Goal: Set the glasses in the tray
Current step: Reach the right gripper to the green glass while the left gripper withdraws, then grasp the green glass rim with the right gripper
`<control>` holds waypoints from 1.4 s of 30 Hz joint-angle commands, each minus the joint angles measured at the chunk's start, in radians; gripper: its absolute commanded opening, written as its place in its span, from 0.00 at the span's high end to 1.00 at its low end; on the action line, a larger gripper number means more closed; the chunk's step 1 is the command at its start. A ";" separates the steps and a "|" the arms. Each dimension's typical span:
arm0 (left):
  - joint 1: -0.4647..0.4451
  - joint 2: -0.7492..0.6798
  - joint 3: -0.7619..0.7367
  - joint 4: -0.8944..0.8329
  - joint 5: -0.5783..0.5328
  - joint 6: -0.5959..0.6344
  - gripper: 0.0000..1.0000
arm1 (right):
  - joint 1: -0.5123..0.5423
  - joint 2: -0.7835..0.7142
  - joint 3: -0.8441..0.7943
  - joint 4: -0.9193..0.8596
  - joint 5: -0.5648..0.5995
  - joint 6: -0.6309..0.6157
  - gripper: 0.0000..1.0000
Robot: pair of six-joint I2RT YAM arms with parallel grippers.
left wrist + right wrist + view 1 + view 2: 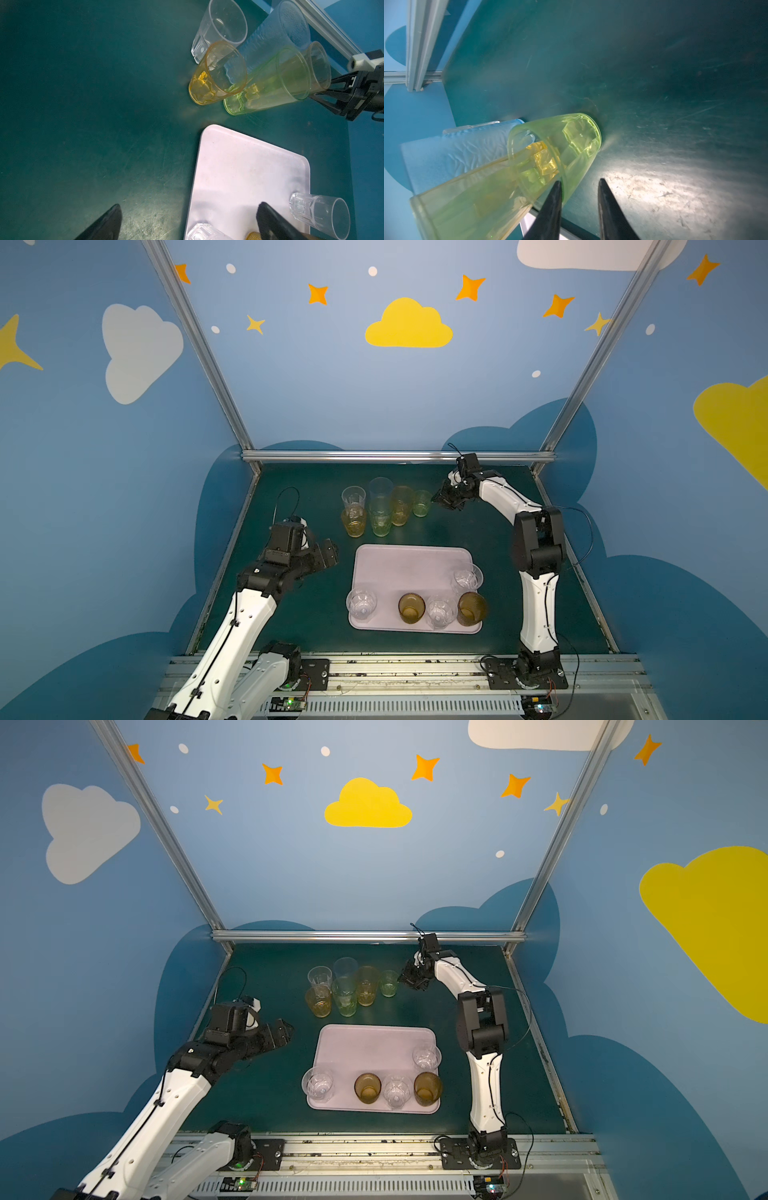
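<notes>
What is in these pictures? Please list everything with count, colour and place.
tray: one, pale pink, centre.
clear glasses: three, colourless, on the tray.
brown glasses: two, brown, on the tray's near side.
short clear glass: one, colourless, behind the tray, left.
short amber glass: one, amber, before it.
blue glass: one, pale blue, tall, cluster's back.
tall green glass: one, green, cluster's middle.
tall amber glass: one, amber, right of it.
short green glass: one, green, cluster's right end.
table: one, dark green.
walls: blue, with clouds and stars.
left gripper: one, black, open, left of the tray.
right gripper: one, black, open astride the short green glass's wall.
</notes>
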 commanded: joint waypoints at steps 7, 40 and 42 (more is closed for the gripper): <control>0.008 -0.011 -0.012 -0.020 -0.013 0.007 0.00 | 0.011 0.034 0.064 -0.031 0.002 -0.025 0.73; 0.018 -0.028 -0.022 -0.028 -0.034 0.002 0.00 | 0.032 0.148 0.267 -0.203 0.093 -0.115 0.84; 0.018 -0.028 -0.022 -0.029 -0.037 0.002 0.00 | 0.031 0.146 0.268 -0.206 0.098 -0.121 0.85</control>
